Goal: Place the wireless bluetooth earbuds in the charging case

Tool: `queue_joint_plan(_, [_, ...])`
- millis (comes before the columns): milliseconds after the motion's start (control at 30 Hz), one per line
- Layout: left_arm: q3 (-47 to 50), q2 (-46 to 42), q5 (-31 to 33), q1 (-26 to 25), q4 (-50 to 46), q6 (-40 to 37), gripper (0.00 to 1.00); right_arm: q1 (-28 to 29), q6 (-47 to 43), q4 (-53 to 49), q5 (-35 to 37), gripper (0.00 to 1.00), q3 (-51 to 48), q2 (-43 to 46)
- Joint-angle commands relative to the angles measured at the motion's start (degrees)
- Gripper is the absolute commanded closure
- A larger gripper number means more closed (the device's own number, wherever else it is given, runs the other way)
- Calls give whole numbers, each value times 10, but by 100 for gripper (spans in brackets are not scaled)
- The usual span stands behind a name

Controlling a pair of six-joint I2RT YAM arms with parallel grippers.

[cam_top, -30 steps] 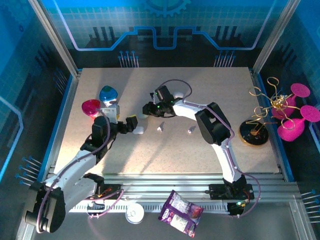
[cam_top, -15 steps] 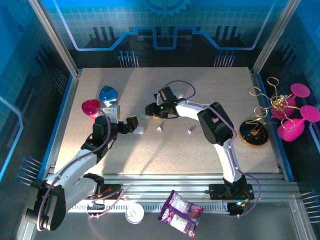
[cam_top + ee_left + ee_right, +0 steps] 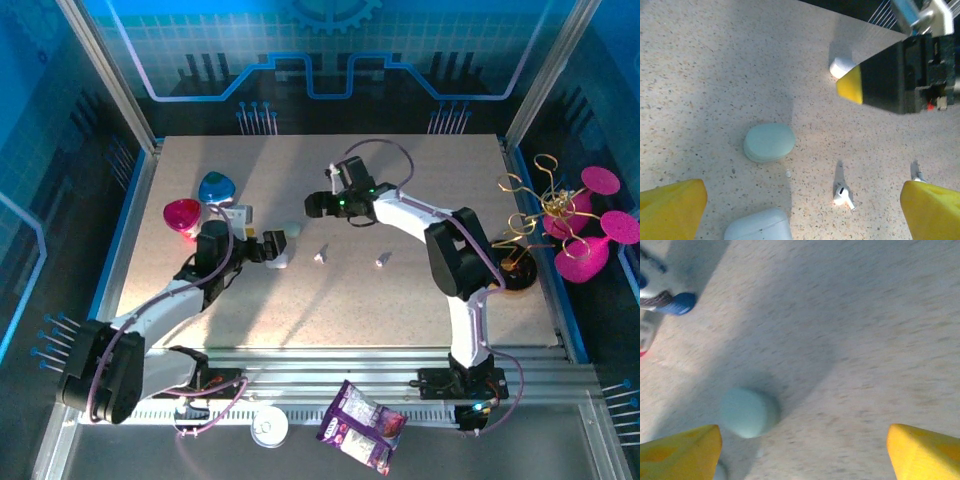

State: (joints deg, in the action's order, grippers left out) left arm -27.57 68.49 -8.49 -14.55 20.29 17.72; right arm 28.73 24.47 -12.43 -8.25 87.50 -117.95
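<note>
L claw point(image 3: 268, 244) is released: yellow fingers point(image 3: 671, 207) spread wide, gap empty. It hovers well above the tabletop point(image 3: 400, 310), left of centre. On its wrist cam, L claw point(image 3: 800, 212) frames the mint case point(image 3: 769, 142), which is shut & lying flat. The white case point(image 3: 759, 226) is nearer the cam, w/ a small gap btwn the two. From the top cam, the mint case point(image 3: 291, 230) lies btwn the two claws, and the white case point(image 3: 278, 260) is just beside L claw's tip.

R claw point(image 3: 316, 203) is released too. On its own cam (blurred), the fingertips point(image 3: 925, 452) are far apart, and R claw point(image 3: 802, 455) hangs behind & to the right of the mint case point(image 3: 747, 412), clear of it. On the L wrist cam, one R fingertip point(image 3: 849, 85) is right by a small white lump point(image 3: 841, 66) on the tabletop. Can't tell what the lump is, or if they touch.

Earbuds: first earbud point(image 3: 320, 256) lies loose on the tabletop right of the white case, near but apart. On the L wrist cam, first earbud point(image 3: 842, 194) lies on its side, stem visible. Second earbud point(image 3: 382, 262) is further right, well apart from both cases. On the L wrist cam, second earbud point(image 3: 916, 172) is just beside L claw's right finger. Both are outside the cases.

Back-left of the tabletop: pink item point(image 3: 182, 215), blue item point(image 3: 215, 187) & white box point(image 3: 230, 214), close together.
</note>
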Motion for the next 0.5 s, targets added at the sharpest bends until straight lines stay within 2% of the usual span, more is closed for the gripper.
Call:
queue_joint_plan(0, [-28,24,-31,-8,19,8,1,-42,-106,-51,35,11,35,2])
queue_joint_plan(233, [-52,61,-37,-31,18,9,1,-113,-205,-116,-1,10,139,-78])
queue_joint_plan(467, [-74,86,-39,-51,17,9,1,-136,-223,-205,-72,10,302,-196])
